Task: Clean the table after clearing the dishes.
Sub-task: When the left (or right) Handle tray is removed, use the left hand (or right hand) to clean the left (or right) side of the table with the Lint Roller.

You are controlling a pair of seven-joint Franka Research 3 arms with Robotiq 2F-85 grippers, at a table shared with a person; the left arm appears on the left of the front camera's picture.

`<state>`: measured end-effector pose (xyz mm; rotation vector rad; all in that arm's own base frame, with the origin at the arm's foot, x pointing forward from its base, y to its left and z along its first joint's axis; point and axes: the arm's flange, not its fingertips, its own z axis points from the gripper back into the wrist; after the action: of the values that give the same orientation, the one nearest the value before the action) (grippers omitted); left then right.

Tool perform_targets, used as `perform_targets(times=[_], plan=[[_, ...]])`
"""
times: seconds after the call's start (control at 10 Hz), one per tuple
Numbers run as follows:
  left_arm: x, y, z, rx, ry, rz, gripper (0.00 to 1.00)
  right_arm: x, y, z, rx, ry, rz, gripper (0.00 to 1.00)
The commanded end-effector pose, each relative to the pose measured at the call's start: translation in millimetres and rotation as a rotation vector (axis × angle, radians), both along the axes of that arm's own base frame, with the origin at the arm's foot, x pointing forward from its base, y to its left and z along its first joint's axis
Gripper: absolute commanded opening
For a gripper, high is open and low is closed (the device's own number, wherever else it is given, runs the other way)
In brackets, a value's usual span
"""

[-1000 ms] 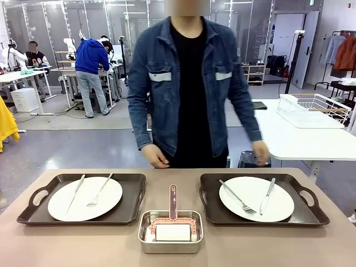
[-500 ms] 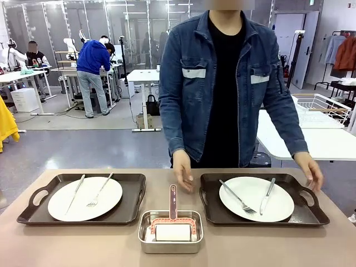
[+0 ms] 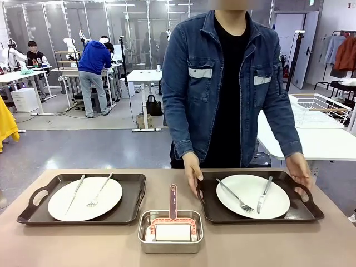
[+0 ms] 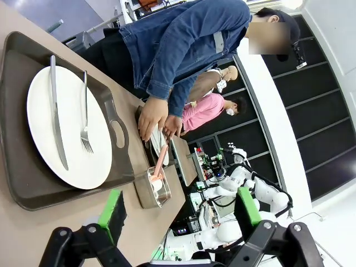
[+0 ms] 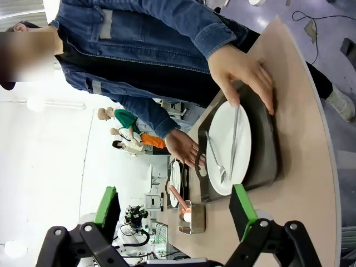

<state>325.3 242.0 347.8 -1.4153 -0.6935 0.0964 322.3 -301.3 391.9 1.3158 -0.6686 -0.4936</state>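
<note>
A small white table (image 3: 143,75) stands mid-room on a grey floor (image 3: 83,144) with a faint sheen. Under it sits a dark bag (image 3: 153,105). Behind it runs a glass partition (image 3: 133,28) in pale frames, with strip lights (image 3: 119,4) above. Left of it are white benches (image 3: 22,78) and a white box (image 3: 25,100) on the floor. Right of it, nearer the camera, a large white table (image 3: 317,142) carries a white wire rack (image 3: 334,105). Farther right are a grey door (image 3: 307,50) and hanging clothes (image 3: 346,53).
</note>
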Motion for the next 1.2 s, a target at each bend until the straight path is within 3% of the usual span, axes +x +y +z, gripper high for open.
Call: perform_targets(times=[0.0,0.5,0.6,0.8,1.1], plan=[[-4,4,1,0.002,-0.016,-0.014,1.00,-3,0,2,-0.007,0.001,0.013,1.00],[-4,4,1,0.002,-0.016,-0.014,1.00,0,0,0,0.000,0.000,0.000,1.00],[-4,4,1,0.002,-0.016,-0.014,1.00,14,26,27,-0.089,-0.006,0.087,1.00],[-4,4,1,0.002,-0.016,-0.014,1.00,73,85,82,-0.229,0.034,0.222,1.00],[-4,4,1,0.002,-0.016,-0.014,1.00,154,194,156,-0.494,-0.009,0.432,1.00]])
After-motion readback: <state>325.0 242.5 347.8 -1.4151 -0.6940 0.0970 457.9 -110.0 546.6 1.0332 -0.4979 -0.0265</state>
